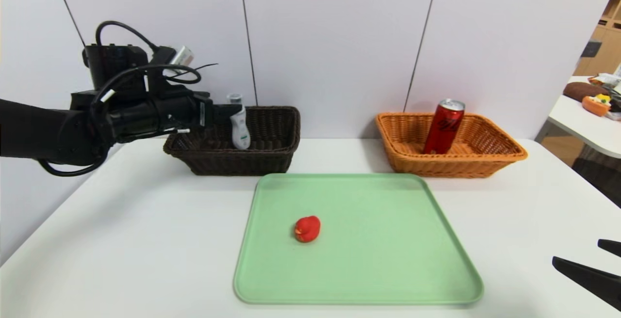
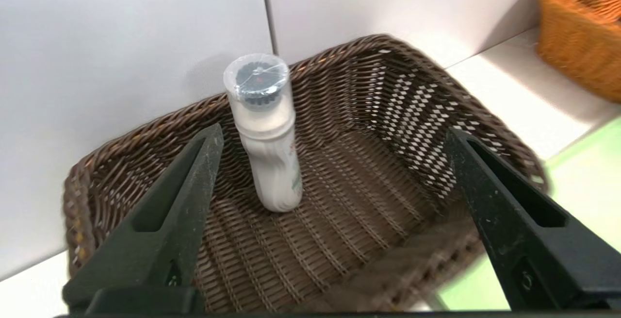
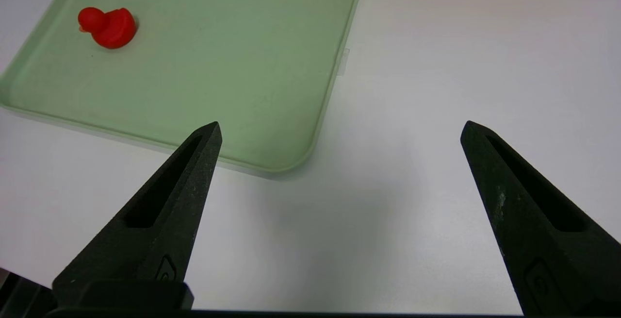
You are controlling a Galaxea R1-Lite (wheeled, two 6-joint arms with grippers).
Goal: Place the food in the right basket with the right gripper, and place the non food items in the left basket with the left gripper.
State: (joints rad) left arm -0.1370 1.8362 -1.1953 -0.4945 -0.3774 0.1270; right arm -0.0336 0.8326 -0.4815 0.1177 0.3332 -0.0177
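Observation:
The white bottle (image 1: 240, 127) (image 2: 268, 143) with a clear cap stands upright inside the dark brown basket (image 1: 271, 162) (image 2: 388, 114). My left gripper (image 2: 335, 136) (image 1: 228, 114) hangs open just over that basket's left part, the bottle near one finger (image 2: 194, 182) but free of it. The red can (image 1: 444, 126) leans in the orange basket (image 1: 490, 162) (image 2: 577, 41). The red duck (image 1: 307, 228) (image 3: 107, 27) lies on the green tray (image 1: 388, 259) (image 3: 242, 65). My right gripper (image 3: 339, 131) (image 1: 589, 264) is open and empty, low over the table at the front right.
The white table (image 1: 121, 240) (image 3: 436, 90) carries the tray in the middle and both baskets at the back against a white wall. A second table (image 1: 587, 124) with clutter stands off to the far right.

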